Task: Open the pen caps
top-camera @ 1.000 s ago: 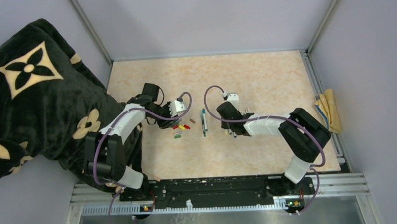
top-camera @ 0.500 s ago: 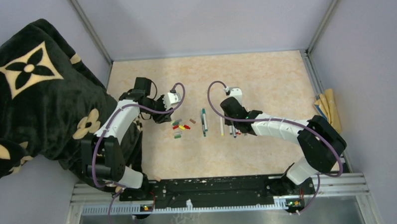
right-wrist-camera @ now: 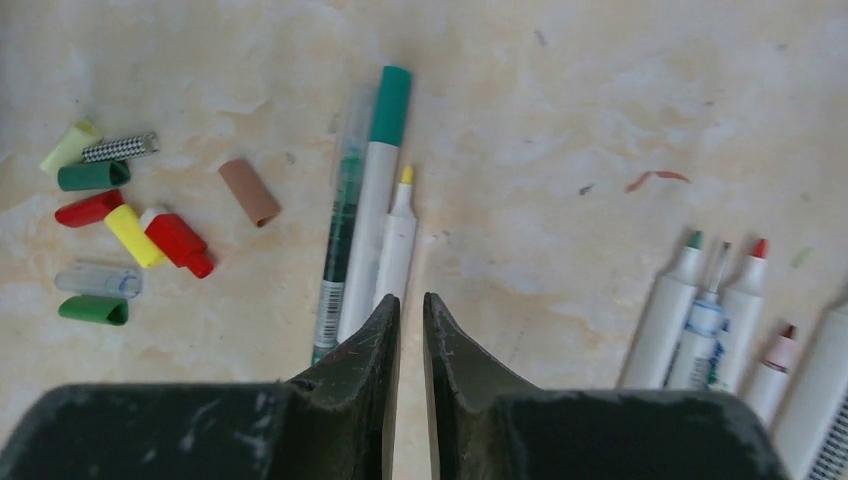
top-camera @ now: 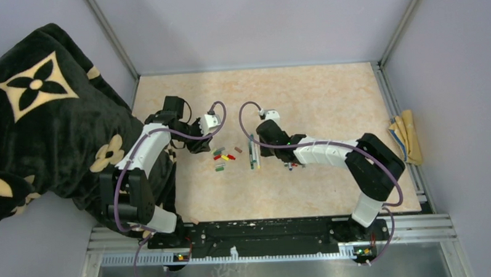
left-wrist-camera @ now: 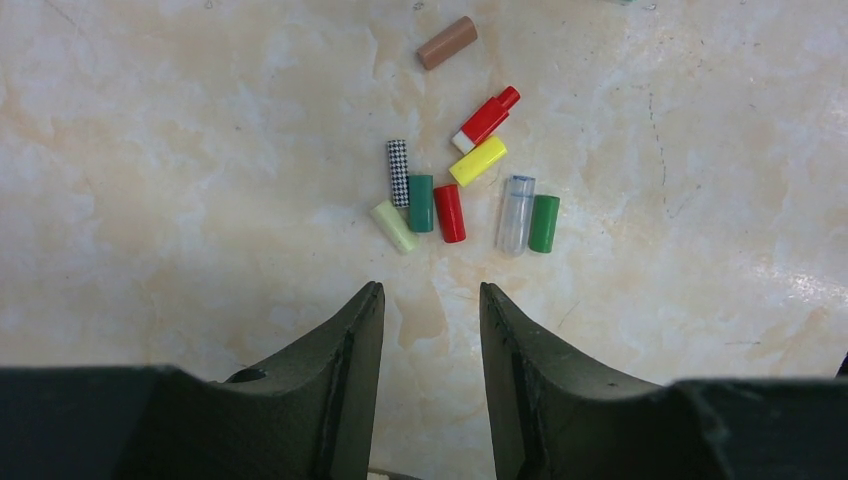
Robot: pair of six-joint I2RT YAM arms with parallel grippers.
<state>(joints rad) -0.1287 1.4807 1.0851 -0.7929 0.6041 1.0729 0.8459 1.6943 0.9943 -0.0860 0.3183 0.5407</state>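
Nine short plastic pen caps (left-wrist-camera: 450,213) lie loose in one tight scatter on the table: brown, two red, yellow, checkered, two green, pale green, clear. All of these are off their pens.

Bare nibs seen: a white-barrelled yellow-tipped pen (right-wrist-camera: 397,235), and to its right, well apart, a row of white uncapped pens (right-wrist-camera: 680,300) with green and red tips showing. The outermost run out of frame, so no firm count.

Left to do, by my reading: at least one long white teal-capped pen (right-wrist-camera: 375,190), cap on. A translucent green-filled pen (right-wrist-camera: 343,225) lies touching it; cannot tell whether that one is capped. Task looks mostly done.

Right gripper (right-wrist-camera: 411,310): fingers almost together, only a thin slit between them, nothing in it. It hangs by the middle of the teal-capped and yellow-tipped pens, which it partly hides.

Left gripper (left-wrist-camera: 430,300): fingers moderately parted, empty, just to the left and far side of the cap scatter, not touching it.

Surface: beige marbled tabletop (top-camera: 328,92), faintly scuffed, with a small red smear (right-wrist-camera: 650,178).

Room: plain grey walls and aluminium frame rails. A black plush blanket with cream flower motifs (top-camera: 38,109) is heaped at the left, and a folded yellow cloth (top-camera: 408,136) sits at the right edge.
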